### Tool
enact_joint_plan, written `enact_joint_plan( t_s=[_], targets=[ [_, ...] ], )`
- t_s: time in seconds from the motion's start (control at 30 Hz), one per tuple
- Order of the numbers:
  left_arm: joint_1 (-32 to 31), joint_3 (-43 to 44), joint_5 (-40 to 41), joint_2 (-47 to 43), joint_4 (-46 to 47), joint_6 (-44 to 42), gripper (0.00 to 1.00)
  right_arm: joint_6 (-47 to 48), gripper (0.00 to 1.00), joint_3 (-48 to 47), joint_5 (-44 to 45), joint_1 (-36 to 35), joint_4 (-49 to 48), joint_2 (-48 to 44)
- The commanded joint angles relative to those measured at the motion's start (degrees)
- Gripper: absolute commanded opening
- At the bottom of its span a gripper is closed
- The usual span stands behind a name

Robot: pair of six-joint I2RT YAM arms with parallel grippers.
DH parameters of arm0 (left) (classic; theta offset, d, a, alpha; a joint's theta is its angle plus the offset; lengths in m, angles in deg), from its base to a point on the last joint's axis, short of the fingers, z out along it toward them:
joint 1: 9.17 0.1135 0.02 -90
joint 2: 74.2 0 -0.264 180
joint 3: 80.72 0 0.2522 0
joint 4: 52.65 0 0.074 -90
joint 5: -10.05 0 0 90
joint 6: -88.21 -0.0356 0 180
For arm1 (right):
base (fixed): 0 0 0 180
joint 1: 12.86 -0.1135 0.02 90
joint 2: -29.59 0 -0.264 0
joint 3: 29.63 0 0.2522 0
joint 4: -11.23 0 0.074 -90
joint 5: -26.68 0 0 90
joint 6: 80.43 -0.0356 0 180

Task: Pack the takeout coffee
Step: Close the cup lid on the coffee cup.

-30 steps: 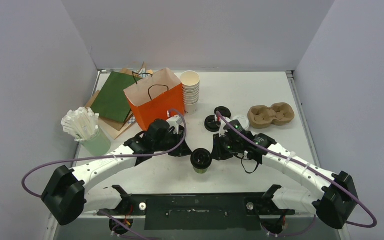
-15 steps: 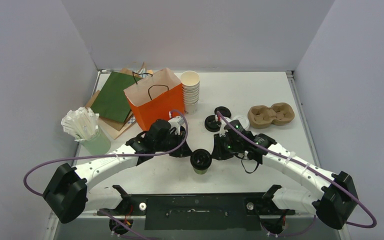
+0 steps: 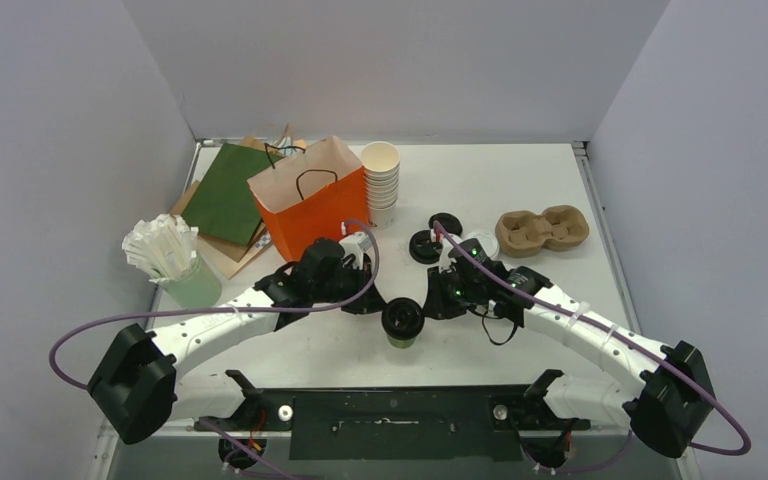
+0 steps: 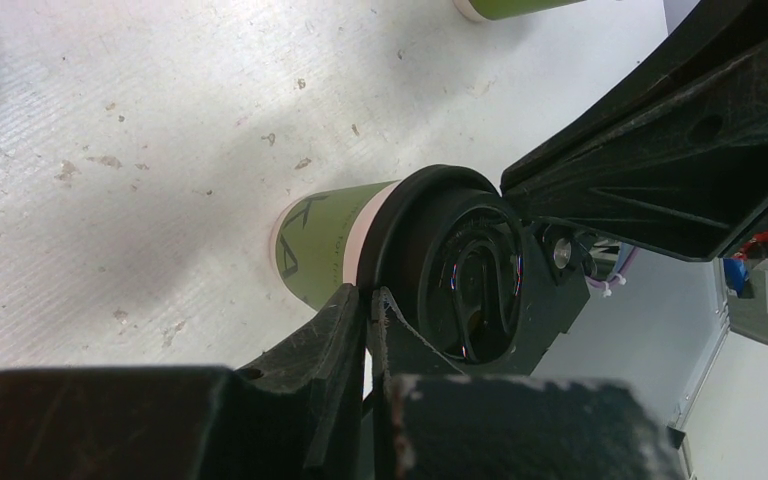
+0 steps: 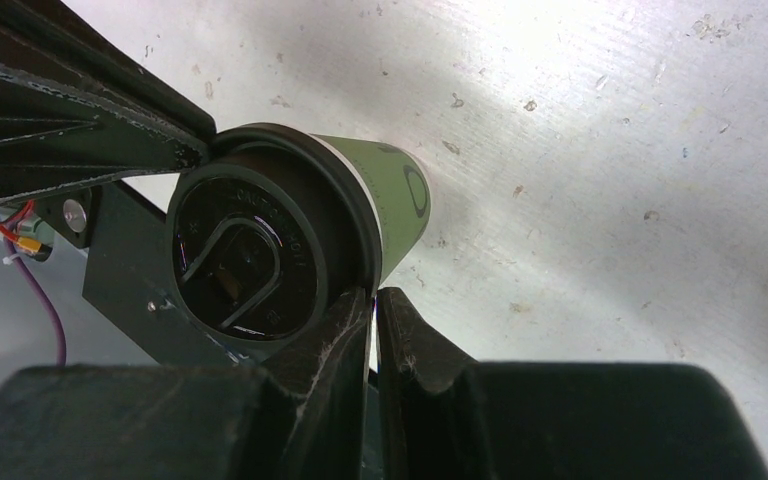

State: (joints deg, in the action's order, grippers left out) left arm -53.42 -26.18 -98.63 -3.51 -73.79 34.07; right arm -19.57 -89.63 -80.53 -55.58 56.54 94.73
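Note:
One takeout coffee (image 3: 401, 321) stands near the table's front middle, olive-green sided (image 4: 325, 245) under a black lid (image 5: 250, 255). My left gripper (image 3: 367, 300) is at its left, shut, with the fingertips (image 4: 355, 300) against the lid's rim. My right gripper (image 3: 434, 300) is at its right, also shut, tips (image 5: 355, 305) touching the opposite side of the rim. In the wrist views each gripper (image 4: 370, 298) (image 5: 373, 298) has nothing visible between its fingers. A second olive-sided cup's base (image 4: 515, 8) shows at the top edge of the left wrist view.
An orange paper bag (image 3: 310, 205) stands open behind the left arm, beside a stack of lidless white cups (image 3: 381, 185). Loose black lids (image 3: 425, 246) and a brown pulp carrier (image 3: 542, 230) lie at the back right. A green cup of wrapped straws (image 3: 172, 262) stands at the left.
The left gripper's fingers have closed the last bit against the lid's rim. The right gripper closed slightly. Cup and arms have barely shifted.

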Motion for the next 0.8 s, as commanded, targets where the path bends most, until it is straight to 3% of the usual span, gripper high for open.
enact_joint_plan(
  t_s=[0.0,0.77],
  targets=[
    [-1.3,1.7,0.0,1.4,0.0,-1.2,0.02,0.6,0.10,0.4,-0.2,0.1,-1.9,0.3],
    [-3.5,-2.6,4.1,3.8,-0.9,-1.6,0.00,1.4,0.09,1.6,-0.7,-0.1,-0.8,4.7]
  ],
)
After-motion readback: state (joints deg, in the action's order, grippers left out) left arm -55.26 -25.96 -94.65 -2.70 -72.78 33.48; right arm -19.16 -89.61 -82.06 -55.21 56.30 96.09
